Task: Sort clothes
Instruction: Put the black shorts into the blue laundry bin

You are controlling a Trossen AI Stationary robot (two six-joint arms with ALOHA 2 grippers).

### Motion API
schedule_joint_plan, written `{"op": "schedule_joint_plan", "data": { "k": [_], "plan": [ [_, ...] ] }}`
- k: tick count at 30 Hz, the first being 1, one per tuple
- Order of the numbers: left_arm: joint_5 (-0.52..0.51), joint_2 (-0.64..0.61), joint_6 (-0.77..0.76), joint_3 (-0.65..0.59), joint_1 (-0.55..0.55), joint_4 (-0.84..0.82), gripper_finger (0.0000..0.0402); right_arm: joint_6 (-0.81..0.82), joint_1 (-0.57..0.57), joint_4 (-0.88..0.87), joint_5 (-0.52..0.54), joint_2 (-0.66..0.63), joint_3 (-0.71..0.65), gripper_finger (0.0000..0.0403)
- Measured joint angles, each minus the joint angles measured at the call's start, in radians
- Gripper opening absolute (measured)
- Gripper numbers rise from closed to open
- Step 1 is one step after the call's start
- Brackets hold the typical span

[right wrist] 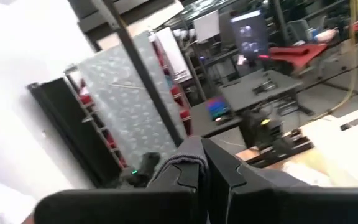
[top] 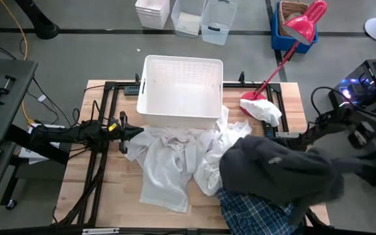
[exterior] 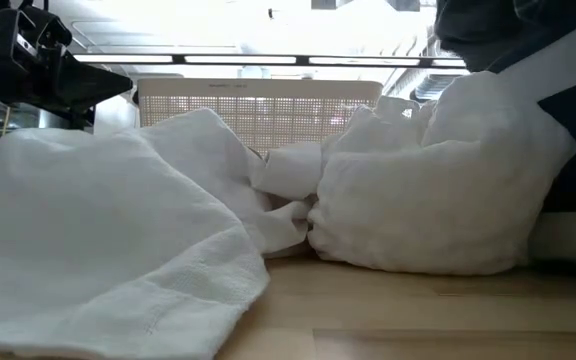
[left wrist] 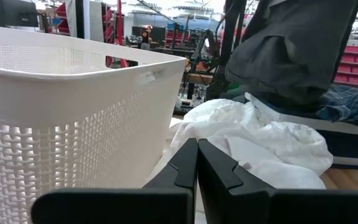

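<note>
A pile of white clothes [top: 175, 156] lies on the table against the near wall of the white basket [top: 181, 91]; it also fills the low view [exterior: 118, 230]. My left gripper [top: 132, 130] is shut and empty at the pile's left edge, just above it [left wrist: 196, 168]. My right gripper [right wrist: 204, 165] is shut on the charcoal grey garment [top: 273, 170], which hangs raised over the navy-and-white plaid garment [top: 253, 209] at the near right. In the high view the garment hides the right gripper. No dark green garment shows. My right gripper pinches a fold of the charcoal garment [right wrist: 182, 163] between its two shut fingers. The cloth bunches around the fingertips and spreads out below them. The garment hangs well above the table [left wrist: 291, 50], over the plaid garment and the white pile.
A navy-and-white striped garment lies at the near right under the plaid garment. A red desk lamp stands at the table's far right corner, its red base [top: 260, 108] on the table. Clear bins [top: 188, 16] stand on the floor beyond.
</note>
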Motion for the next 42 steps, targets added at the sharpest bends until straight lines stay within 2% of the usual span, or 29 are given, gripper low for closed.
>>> {"op": "schedule_joint_plan", "data": {
  "k": [4, 8, 12, 16, 18, 21, 22, 23, 24, 27, 30, 32, 36, 39, 42],
  "plan": [
    [0.0, 0.0, 0.0, 0.0, 0.0, 0.0, 0.0, 0.222, -0.014, -0.188, -0.038, 0.016, 0.0, 0.0],
    [0.0, 0.0, 0.0, 0.0, 0.0, 0.0, 0.0, 0.583, -0.113, -0.428, -0.218, 0.043, 0.0, 0.0],
    [0.0, 0.0, 0.0, 0.0, 0.0, 0.0, 0.0, 1.053, -0.202, -0.658, -0.426, 0.09, 0.001, 0.0],
    [0.0, 0.0, 0.0, 0.0, 0.0, 0.0, 0.0, 1.638, -0.269, -0.935, -0.611, 0.168, 0.001, 0.0],
    [0.0, 0.0, 0.0, 0.0, 0.0, 0.0, 0.0, 1.94, -0.304, -1.094, -0.809, 0.219, -0.001, 0.0],
    [0.0, 0.0, 0.0, 0.0, 0.0, 0.0, 0.0, 2.23, -0.36, -1.306, -1.196, 0.286, -0.001, 0.0],
    [0.0, 0.0, 0.0, 0.0, 0.0, 0.0, 0.0, 2.248, -0.385, -1.346, -1.301, 0.31, -0.001, 0.0],
    [0.0, 0.0, 0.0, 0.0, 0.0, 0.0, 0.0, 2.24, -0.409, -1.328, -1.355, 0.33, -0.009, 0.0],
    [0.0, 0.0, 0.0, 0.0, 0.0, 0.0, 0.0, 2.231, -0.432, -1.309, -1.365, 0.345, -0.024, 0.0],
    [0.0, 0.0, 0.0, -0.001, 0.0, 0.002, 0.0, 2.221, -0.525, -1.33, -1.303, 0.385, -0.056, 0.0],
    [0.0, 0.0, 0.0, 0.0, 0.0, 0.004, 0.0, 2.146, -0.616, -1.318, -1.235, 0.389, -0.15, 0.0],
    [0.0, 0.0, 0.0, 0.0, 0.0, 0.001, 0.0, 2.099, -0.675, -1.325, -1.246, 0.391, -0.234, 0.0],
    [0.0, 0.0, 0.0, -0.001, 0.0, 0.001, 0.0, 1.966, -0.755, -1.319, -1.438, 0.39, -0.42, 0.0],
    [0.0, 0.0, 0.0, -0.001, 0.0, 0.0, 0.0, 1.956, -0.757, -1.314, -1.54, 0.39, -0.559, 0.0],
    [0.0, 0.0, 0.0, -0.001, 0.0, 0.0, 0.0, 1.927, -0.74, -1.234, -1.707, 0.387, -0.707, 0.0]
  ]
}}
